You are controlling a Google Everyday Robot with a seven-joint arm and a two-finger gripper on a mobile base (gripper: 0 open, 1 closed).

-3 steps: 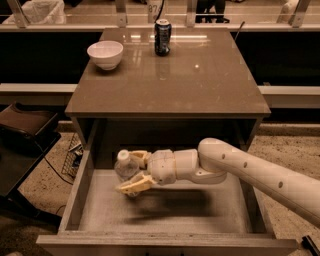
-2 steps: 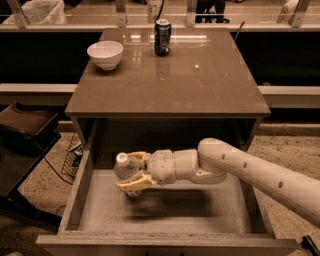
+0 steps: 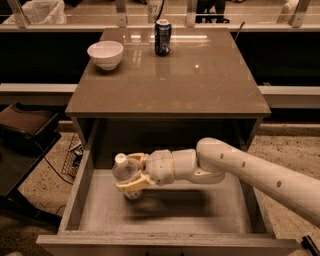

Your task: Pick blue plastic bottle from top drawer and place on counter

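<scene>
Your wide, shallow grey-brown wooden top drawer (image 3: 75, 200) stands pulled out below the glossy grey-brown counter (image 3: 200, 85), its rear running in under the counter's front edge. The cream two-finger gripper (image 3: 125, 172) is inside the drawer, in the left rear part, and its cream arm (image 3: 260, 175) comes in from the right, over the right wall. The jaws are closed down to bottle width, one finger (image 3: 136, 158) behind and one in front, clamped on the small clear plastic bottle (image 3: 122, 169). The bottle is near the left wall but apart from it. Its long axis is close to vertical, with the white screw cap (image 3: 120, 159) up and leaning slightly left. You cannot tell whether its base touches the pale drawer floor. There is bare floor in front of the bottle up to the front wall, and more to the right beneath the arm. On the counter, a white round bowl (image 3: 105, 54) sits near the far left corner and a dark soda can (image 3: 162, 37) at mid far edge, well apart. The near half and the right side show bare surface. No print can be read on the bottle or the can. A pale sign (image 3: 155, 9) beyond the far edge shows digits that look like 87.
</scene>
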